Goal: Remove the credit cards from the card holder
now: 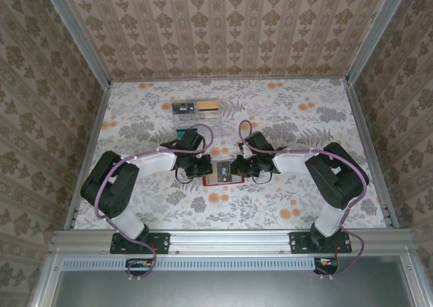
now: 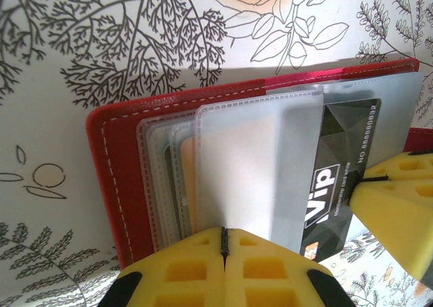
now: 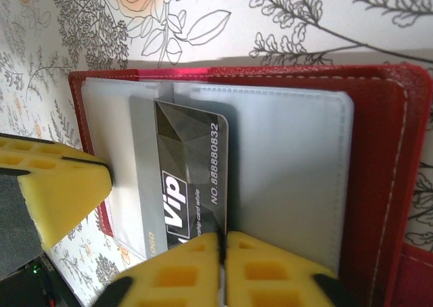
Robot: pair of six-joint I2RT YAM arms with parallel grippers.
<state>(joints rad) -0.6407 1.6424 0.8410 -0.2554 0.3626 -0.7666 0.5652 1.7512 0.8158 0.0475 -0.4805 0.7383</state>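
The red card holder (image 1: 222, 179) lies open on the table between both grippers. Its clear plastic sleeves (image 2: 243, 158) fan out from the red cover (image 2: 111, 165). My left gripper (image 2: 224, 234) is shut on the edge of one sleeve. A black VIP credit card (image 3: 189, 151) sticks partway out of a sleeve, lying over a grey card (image 3: 141, 178). My right gripper (image 3: 222, 238) is slightly open at the black card's near edge. An orange card (image 2: 188, 185) shows inside a deeper sleeve. In the top view the left gripper (image 1: 206, 168) and right gripper (image 1: 234, 166) face each other.
Several cards (image 1: 195, 115) lie together on the flowered tablecloth behind the grippers. Patterned walls close the table on three sides. The left gripper's yellow finger (image 3: 57, 182) sits close beside the card holder's left edge.
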